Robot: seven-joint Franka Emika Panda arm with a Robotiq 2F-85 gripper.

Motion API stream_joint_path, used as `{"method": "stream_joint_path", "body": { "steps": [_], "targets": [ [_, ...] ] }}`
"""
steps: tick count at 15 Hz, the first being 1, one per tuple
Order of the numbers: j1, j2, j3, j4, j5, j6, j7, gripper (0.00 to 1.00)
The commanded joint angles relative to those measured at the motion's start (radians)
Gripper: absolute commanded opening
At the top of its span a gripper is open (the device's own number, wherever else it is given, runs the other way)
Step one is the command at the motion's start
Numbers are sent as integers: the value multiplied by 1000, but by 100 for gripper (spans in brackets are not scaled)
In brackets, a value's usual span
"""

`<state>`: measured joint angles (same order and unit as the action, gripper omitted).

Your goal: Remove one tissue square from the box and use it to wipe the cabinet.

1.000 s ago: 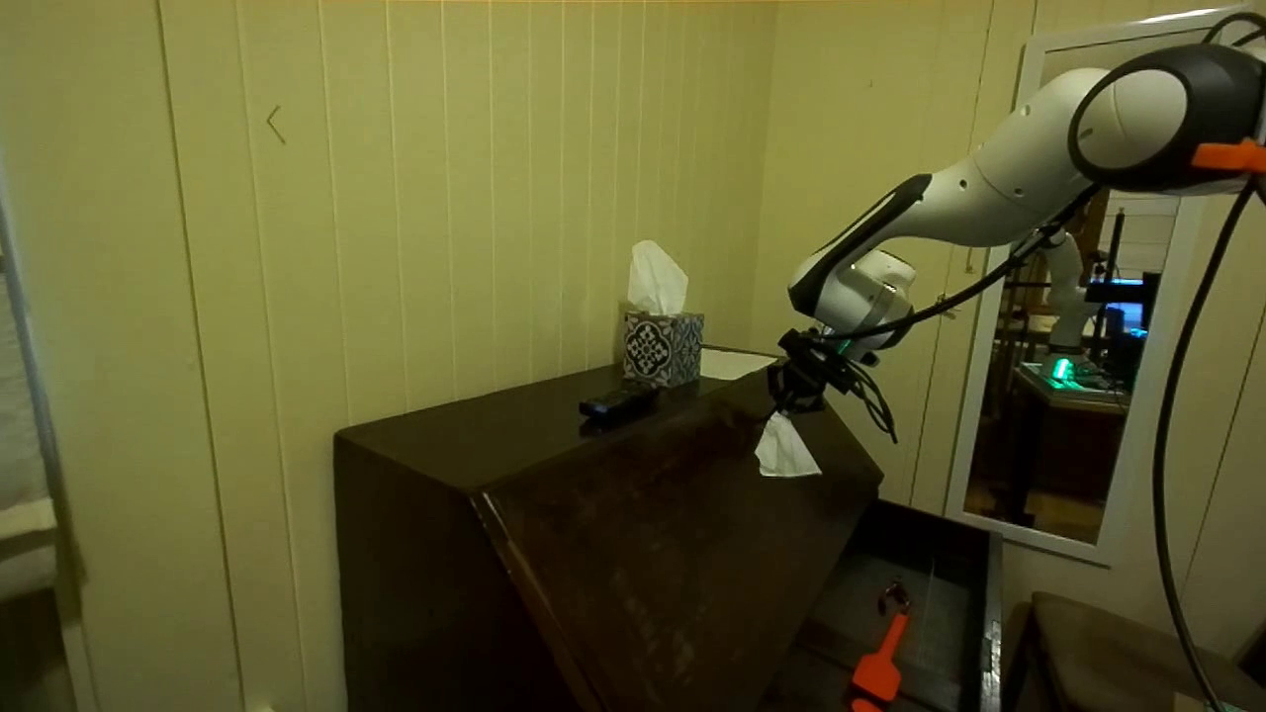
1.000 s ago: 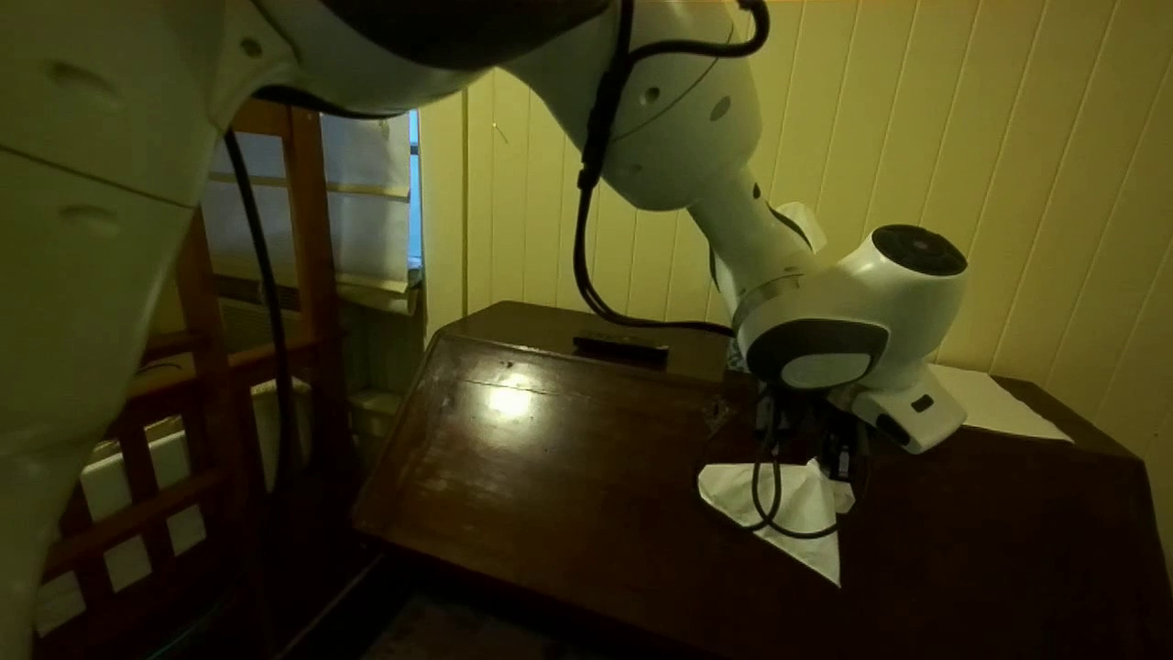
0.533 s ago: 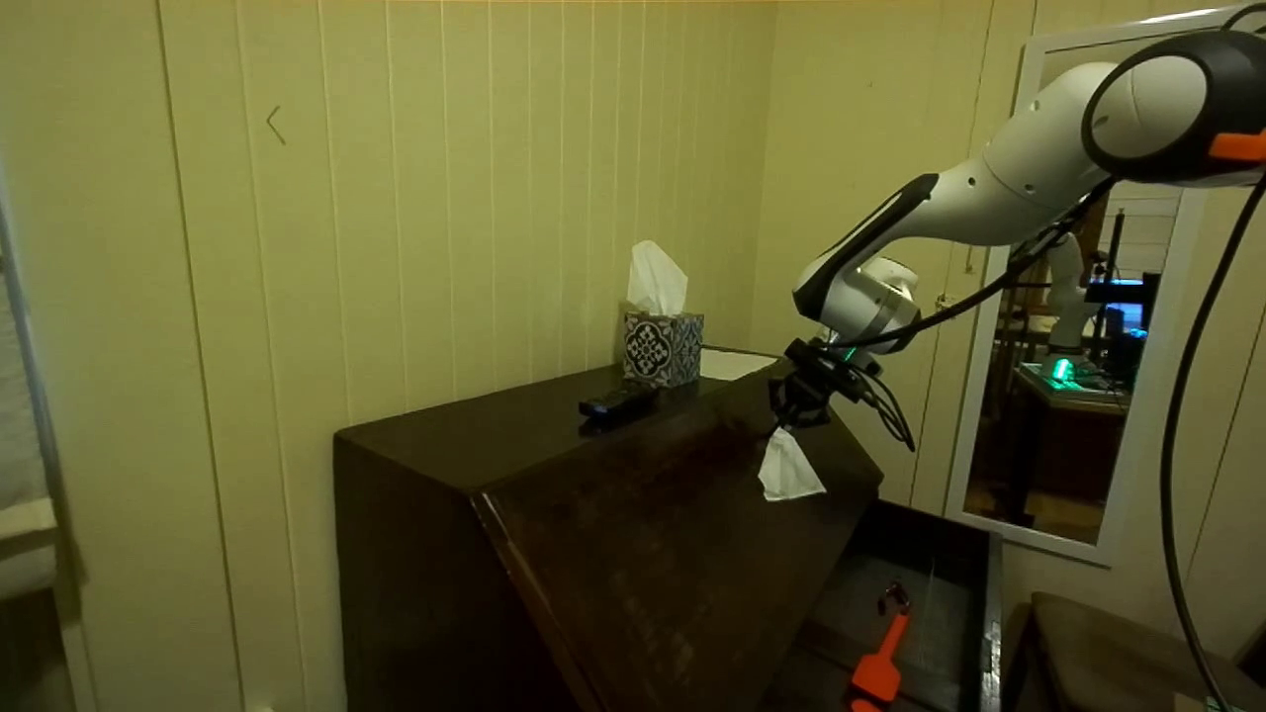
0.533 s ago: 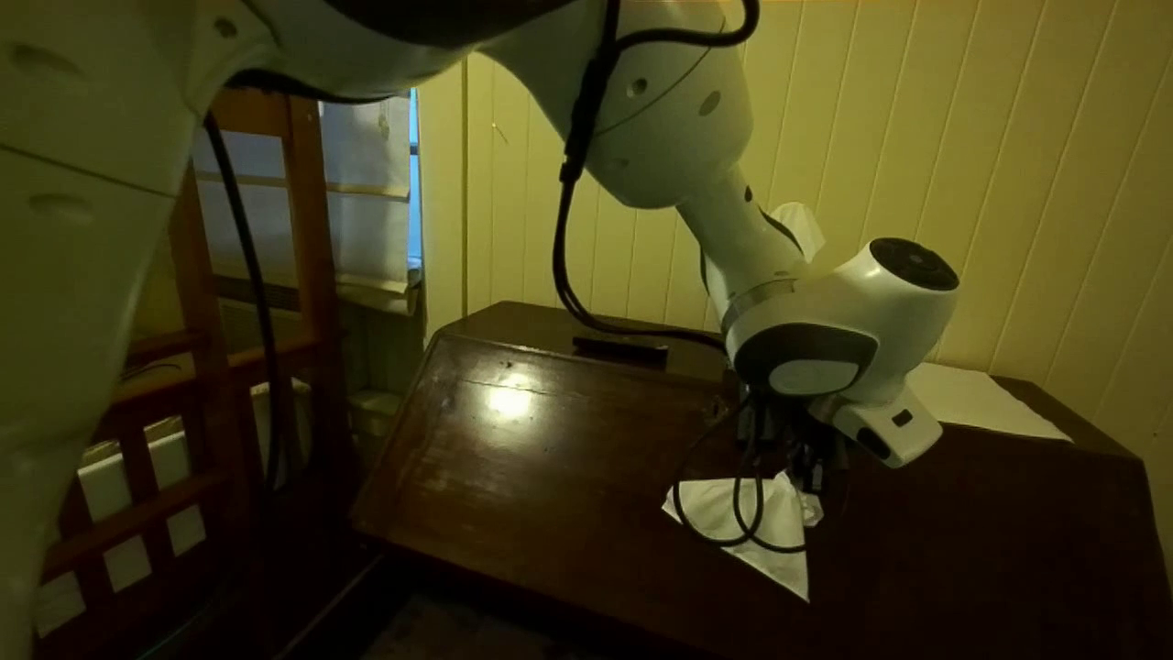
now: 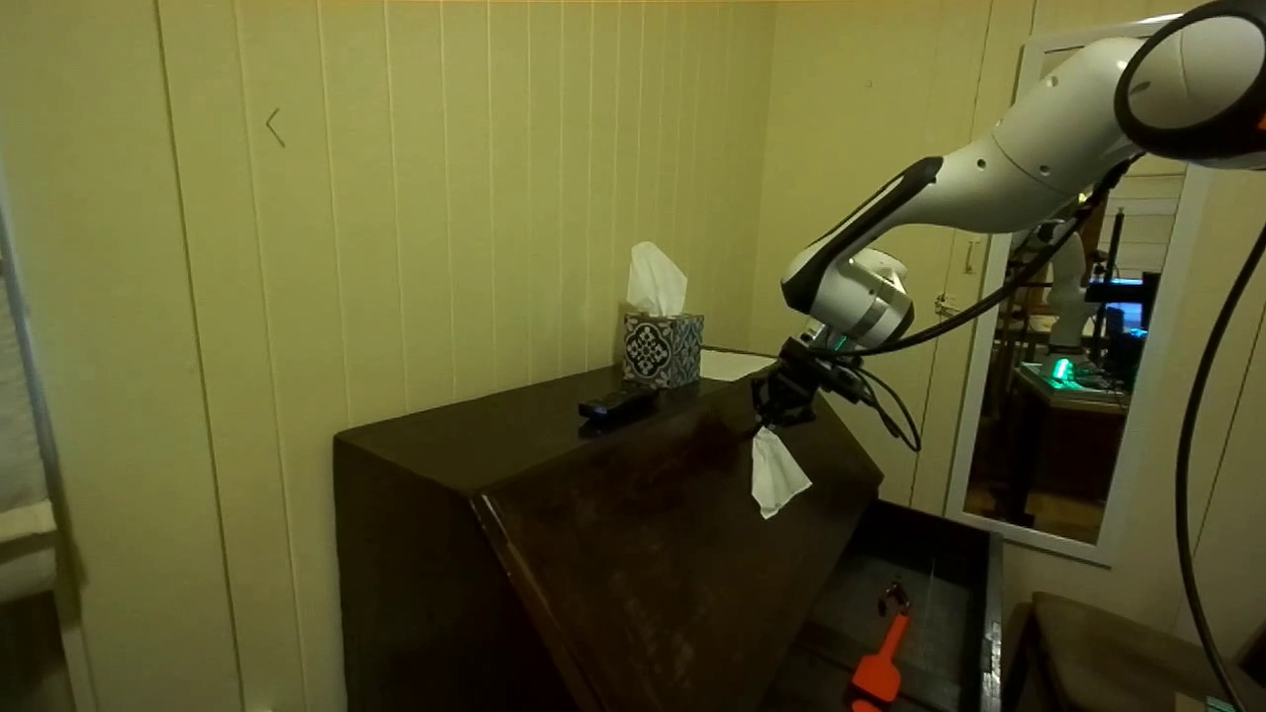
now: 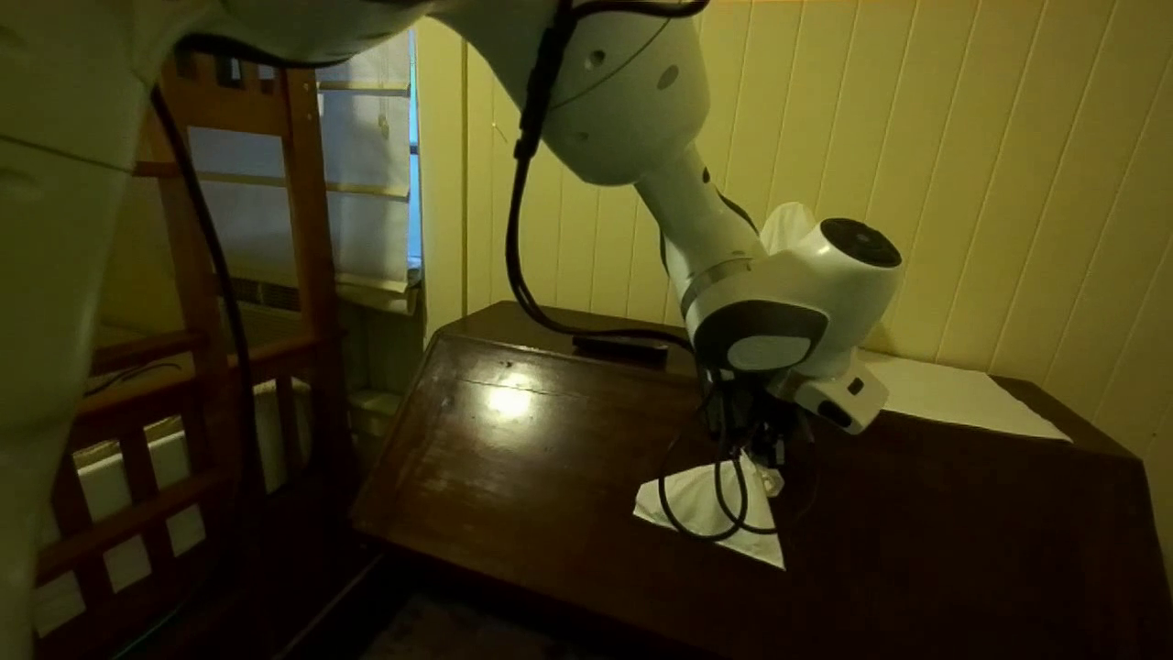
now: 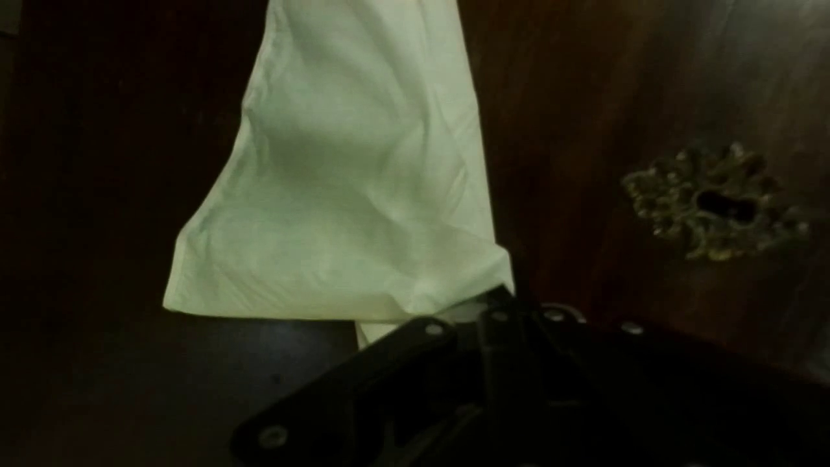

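My gripper (image 7: 509, 301) is shut on a white tissue (image 7: 363, 194), which hangs from the fingertips. In an exterior view the gripper (image 5: 764, 425) is at the upper right of the cabinet's slanted front, with the tissue (image 5: 777, 477) below it. The tissue (image 6: 692, 495) also lies against or just over the dark wooden cabinet (image 6: 550, 449); contact is hard to tell. The patterned tissue box (image 5: 663, 348) stands on top of the cabinet (image 5: 633, 564), another tissue sticking up from it. In an exterior view the arm hides most of the box; only its tissue (image 6: 786, 225) shows.
A black remote (image 5: 618, 401) and white paper (image 5: 734, 364) lie on the cabinet top. A metal keyhole plate (image 7: 720, 204) is beside the tissue. An open drawer (image 5: 992, 613) holds an orange tool (image 5: 880, 672). A mirror (image 5: 1078, 425) stands behind. Cables loop around the wrist.
The gripper has moved with the tissue leftward in both exterior views. The tissue stays held. The box, remote and paper have not moved.
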<state>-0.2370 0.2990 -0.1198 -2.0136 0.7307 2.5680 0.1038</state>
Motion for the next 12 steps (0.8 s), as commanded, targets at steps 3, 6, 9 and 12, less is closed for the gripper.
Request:
{"method": "stream_joint_path", "body": {
  "steps": [3,6,9,12],
  "targets": [
    [65,-78,58,-46,-63,-54,-106,0],
    [64,-87,64,-77,-103,-139,-169,0],
    [69,-67,65,-97,-118,-207,-191,0],
    [75,-40,50,-114,-168,-230,-159,0]
  ]
}}
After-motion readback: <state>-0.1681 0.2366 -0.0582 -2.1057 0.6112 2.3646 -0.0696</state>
